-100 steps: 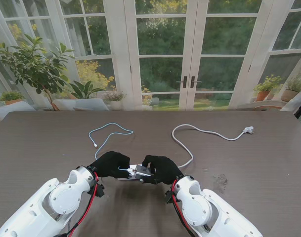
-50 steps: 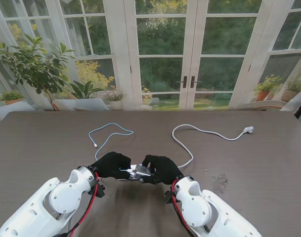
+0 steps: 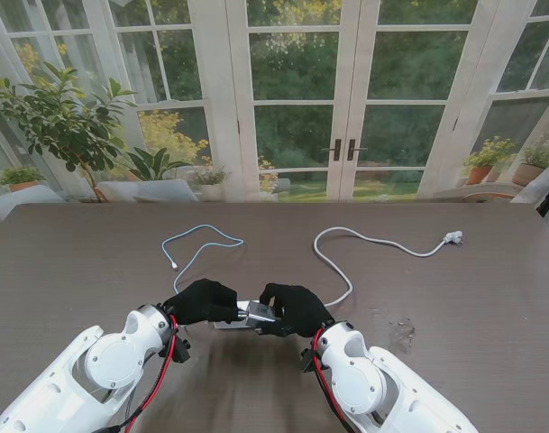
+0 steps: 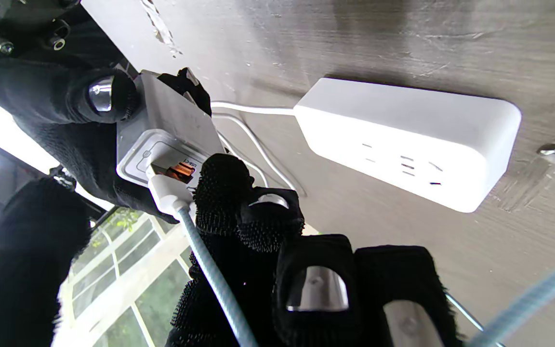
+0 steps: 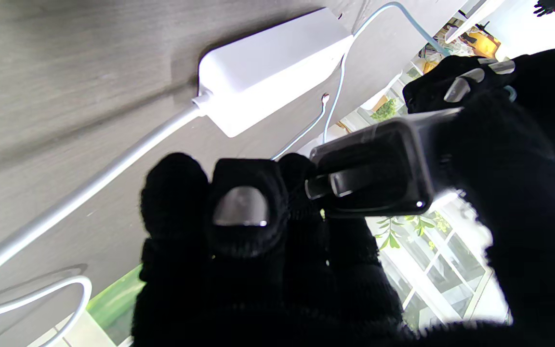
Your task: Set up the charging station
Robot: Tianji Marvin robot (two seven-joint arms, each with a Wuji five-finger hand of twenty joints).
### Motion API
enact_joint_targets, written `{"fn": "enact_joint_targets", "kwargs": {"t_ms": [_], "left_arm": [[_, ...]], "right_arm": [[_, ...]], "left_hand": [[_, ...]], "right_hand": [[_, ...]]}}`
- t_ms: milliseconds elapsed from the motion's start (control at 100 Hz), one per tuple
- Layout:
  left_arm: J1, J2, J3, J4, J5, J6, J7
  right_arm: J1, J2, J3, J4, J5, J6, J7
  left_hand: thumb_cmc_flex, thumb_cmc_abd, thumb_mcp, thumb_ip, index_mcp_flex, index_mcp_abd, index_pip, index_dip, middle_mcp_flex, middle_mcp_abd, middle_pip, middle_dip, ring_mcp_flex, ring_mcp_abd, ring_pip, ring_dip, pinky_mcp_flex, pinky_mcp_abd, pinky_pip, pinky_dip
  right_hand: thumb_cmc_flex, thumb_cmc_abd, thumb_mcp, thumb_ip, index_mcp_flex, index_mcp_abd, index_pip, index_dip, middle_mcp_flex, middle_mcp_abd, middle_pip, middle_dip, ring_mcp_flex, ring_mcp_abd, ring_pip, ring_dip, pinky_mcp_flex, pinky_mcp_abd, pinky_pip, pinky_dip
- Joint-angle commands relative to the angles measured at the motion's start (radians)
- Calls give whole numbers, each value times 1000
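Note:
Both black-gloved hands meet over the middle of the table. My right hand (image 3: 295, 308) is shut on a grey charger adapter (image 3: 259, 312), whose white port face (image 4: 162, 154) points toward my left hand. My left hand (image 3: 200, 300) is shut on the white USB plug (image 4: 166, 189) of a light-blue cable (image 3: 199, 242). The plug's tip is at the mouth of the adapter's port; how deep it sits I cannot tell. The adapter's prongs (image 5: 340, 185) show in the right wrist view. A white power strip (image 4: 407, 140) lies on the table under the hands.
The strip's white cord (image 3: 364, 239) snakes to the far right and ends in a plug (image 3: 452, 237). The blue cable's free end (image 3: 174, 265) lies just beyond my left hand. Small clear scraps (image 3: 402, 327) sit to the right of my right arm.
My left hand has edged toward the adapter, and less of the white plug shows between the two hands. The right hand has stayed put.

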Motion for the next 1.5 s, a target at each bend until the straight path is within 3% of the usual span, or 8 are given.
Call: {"fn": "enact_joint_targets", "kwargs": {"t_ms": [0,90,290,580,830,1020,1180,1490], "left_arm": [[3,-2,-4,3,-18,-2,-28],[3,-4,-7,13,-52,-11,-34],[4,-4,-12,24,-80,-29,-42],[9,-2,-21,28,-135,-43,-71],[16,2,-36,28,-196,-35,-116],[21,8,-42,19,-201,-26,-143],[21,7,-42,20,-208,-20,-144],[25,5,-42,17,-210,-14,-138]], "right_arm": [[-5,-3,0,-15,0,2,16],[-5,-3,0,-14,0,3,18],[-4,-4,1,-12,2,9,18],[-3,-4,1,-13,4,16,19],[-3,-4,1,-11,7,21,21],[-2,-5,2,-8,10,23,22],[-1,-5,1,-8,11,25,23],[0,-6,1,-6,14,24,22]], "left_hand": [[63,122,-208,65,77,47,123,77,59,49,19,-18,10,-109,72,3,54,-225,275,26],[160,168,-281,140,108,43,194,118,63,65,44,-20,10,-128,76,5,53,-218,275,22],[203,138,28,321,103,48,158,121,61,66,45,-33,10,-174,82,16,52,-215,275,5],[152,134,32,400,95,54,89,85,59,66,17,-12,11,-197,70,17,50,-216,275,-20],[180,145,-353,279,66,48,63,123,41,61,-41,22,11,-164,7,7,36,-191,275,-132],[176,16,-56,340,21,51,39,135,9,61,-79,25,11,-47,-117,-17,17,-88,228,-251],[286,-186,284,228,-30,9,127,-3,10,65,-74,20,11,-41,-120,-15,15,-68,222,-254],[384,-166,197,109,1,55,56,-49,20,75,-98,-7,11,-24,-120,-16,13,-50,220,-255]], "right_hand": [[125,112,165,65,51,-170,375,69,61,-104,56,9,36,-25,25,-742,8,-13,42,8],[126,113,165,65,49,-170,376,69,60,-104,56,9,34,-18,25,-742,8,-13,42,7],[126,114,162,66,49,-170,376,69,58,-104,56,9,33,-22,25,-742,8,-13,42,7],[126,116,161,66,48,-170,377,69,58,-105,57,8,33,-22,25,-743,7,-14,42,7],[126,118,159,66,45,-169,376,69,57,-104,57,8,32,-20,25,-743,7,-14,42,7],[126,118,159,66,45,-170,376,69,57,-104,57,7,33,-21,26,-742,7,-14,42,7],[126,118,158,67,43,-170,377,69,57,-104,57,7,32,-21,26,-743,7,-14,42,7],[127,119,157,67,43,-170,377,70,56,-105,58,7,32,-20,26,-743,6,-14,42,7]]}}
